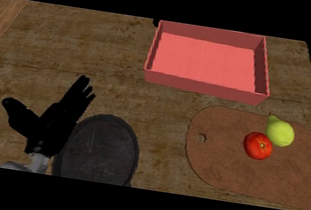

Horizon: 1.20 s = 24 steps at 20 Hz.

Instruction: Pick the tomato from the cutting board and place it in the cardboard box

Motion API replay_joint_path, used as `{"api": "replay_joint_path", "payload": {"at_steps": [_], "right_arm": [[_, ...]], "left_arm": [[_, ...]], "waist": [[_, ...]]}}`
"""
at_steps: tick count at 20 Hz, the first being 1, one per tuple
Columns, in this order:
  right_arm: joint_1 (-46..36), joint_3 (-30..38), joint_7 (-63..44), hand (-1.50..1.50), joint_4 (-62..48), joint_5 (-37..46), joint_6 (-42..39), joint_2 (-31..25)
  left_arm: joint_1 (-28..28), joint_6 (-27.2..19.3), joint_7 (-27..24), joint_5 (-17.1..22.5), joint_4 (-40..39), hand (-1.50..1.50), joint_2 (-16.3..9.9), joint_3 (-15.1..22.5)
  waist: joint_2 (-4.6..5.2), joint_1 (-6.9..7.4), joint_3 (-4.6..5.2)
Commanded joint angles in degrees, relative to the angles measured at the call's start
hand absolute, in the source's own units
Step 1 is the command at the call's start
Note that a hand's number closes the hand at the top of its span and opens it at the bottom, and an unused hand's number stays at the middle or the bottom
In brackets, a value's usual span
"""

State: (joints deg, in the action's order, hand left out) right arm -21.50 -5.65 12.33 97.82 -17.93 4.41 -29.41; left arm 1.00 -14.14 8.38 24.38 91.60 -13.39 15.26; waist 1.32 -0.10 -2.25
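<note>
L hand (59, 118) shows at lower left, fingers straight & spread, pointing up, holding nothing; it looks to be resting. Just to its right, touching or nearly so in this view, lies a dark round plate (99, 152) at the counter's near edge. Further right & up from the hand sits the cardboard box (210, 59), pinkish, open-topped, nothing visible inside. Well right of the hand, past the plate, is the cutting board (255, 157), brown, w/ a hole near its left end. On it the tomato (257, 145), red & round, sits about mid-board, touching or just beside a yellow-green pear (280, 132) up-right of it. R hand: only dark shapes at the far right edge, can't tell its state.

Handling, as a guess: tomato prob light, smooth skin so a bit slippery, soft enough to bruise, and it'll roll. Best take it round its widest part from above, fingers on the left & near sides, away from the pear. Nothing picked yet; tomato on the board, box well apart from it.
</note>
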Motion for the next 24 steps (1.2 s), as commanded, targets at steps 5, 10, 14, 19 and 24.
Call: {"api": "replay_joint_path", "payload": {"at_steps": [5, 10, 14, 19, 24], "right_arm": [[6.7, 13.6, 4.3, -1.50, -1.3, -12.0, -10.7, -7.5], [17.1, 19.7, 16.6, -1.50, -14.6, -5.2, -20.8, -16.6], [21.1, 20.0, 36.2, -1.50, -20.8, 6.3, -23.9, -18.3], [20.5, 16.2, 44.0, -1.50, -21.3, 19.0, -16.4, -17.3], [23.8, 13.5, 39.8, -1.50, -18.1, 29.7, -13.6, -24.6]], "left_arm": [[7.9, 4.6, -7.2, -13.2, 2.3, 0.00, -15.2, -2.7], [8.8, 8.0, -12.1, -16.4, 1.2, 0.00, -17.0, -1.1], [9.4, 10.0, -12.3, -15.7, 0.2, 0.00, -16.9, -1.4], [10.7, 12.1, -14.0, -16.9, -2.9, 0.00, -15.5, -1.2], [9.5, 13.5, -15.0, -15.6, -2.3, 0.00, -16.6, -3.0]], "waist": [[-2.06, -4.33, 1.80], [-1.08, -2.26, 2.00], [-1.08, -0.98, 2.00], [-1.23, -0.05, 2.21], [-1.34, 0.21, 2.27]]}}
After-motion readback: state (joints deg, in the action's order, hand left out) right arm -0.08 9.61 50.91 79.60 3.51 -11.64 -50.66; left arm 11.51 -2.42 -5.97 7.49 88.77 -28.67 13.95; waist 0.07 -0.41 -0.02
